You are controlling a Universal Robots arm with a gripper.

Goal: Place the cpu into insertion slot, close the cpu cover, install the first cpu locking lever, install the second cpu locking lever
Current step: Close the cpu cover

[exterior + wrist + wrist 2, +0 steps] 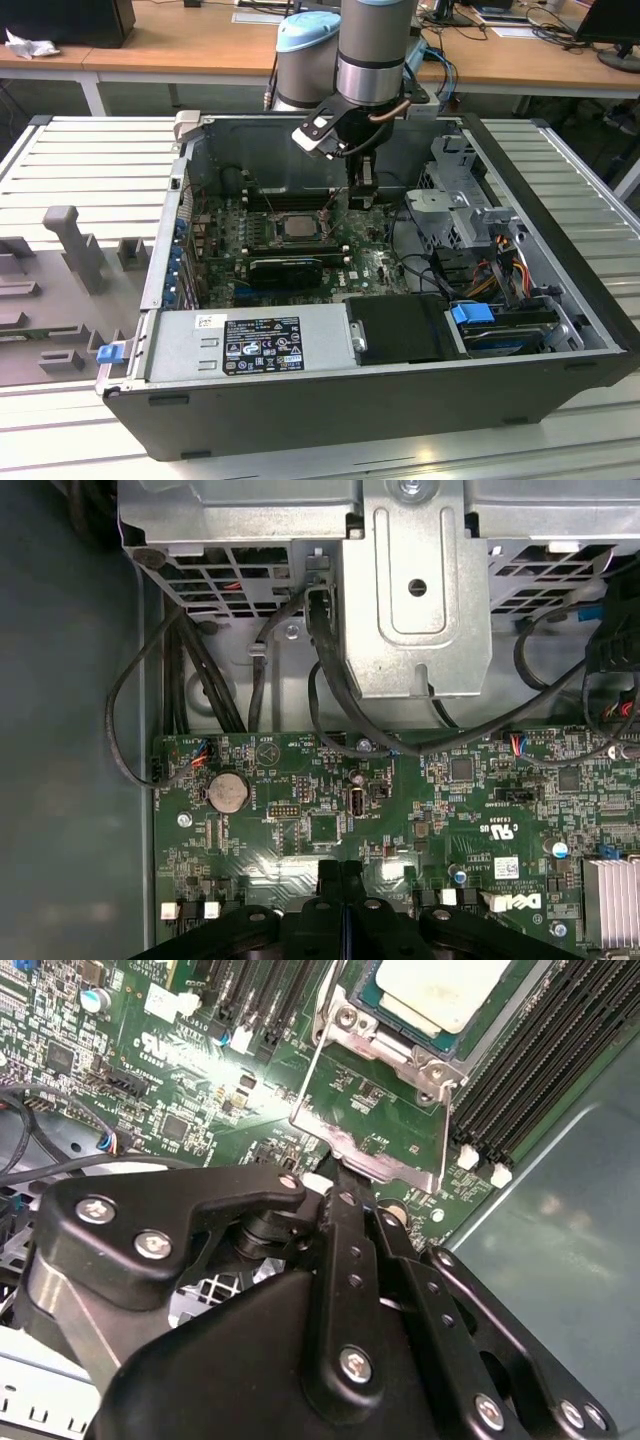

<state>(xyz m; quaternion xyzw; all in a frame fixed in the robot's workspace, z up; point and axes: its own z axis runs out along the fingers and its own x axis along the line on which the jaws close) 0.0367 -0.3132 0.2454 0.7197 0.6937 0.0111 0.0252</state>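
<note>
The cpu, a small flat square chip with a pale silvery-beige metal face [440,990]: position? (A)

Seated flat in the insertion slot [265,230], the dark-framed square socket. In the exterior view it lies at eight o'clock from the gripper [362,195]. (B)

Tool state? (A)

Black fingers [328,875] pressed together, tip at the free edge of the cpu cover [390,1165], the thin silvery frame plate with a cut-out middle. The plate stands tilted up off the chip. Cannot tell whether its edge is nipped between them. (B)

So the step in hand looks like closing the cover. Advice? (A)

Judgement: bear on the middle of that edge, follow the hinge's arc, keep the tip off the chip face. (B)

Clearance? (A)

Long black memory slots [545,1055] flank the socket closely. In the exterior view, the grey perforated drive cage [455,200] is at three o'clock from the gripper and the grey case wall [260,150] at ten. Dark loose cables [125,715] trail between cage and board. Overhead is open. (B)
</note>
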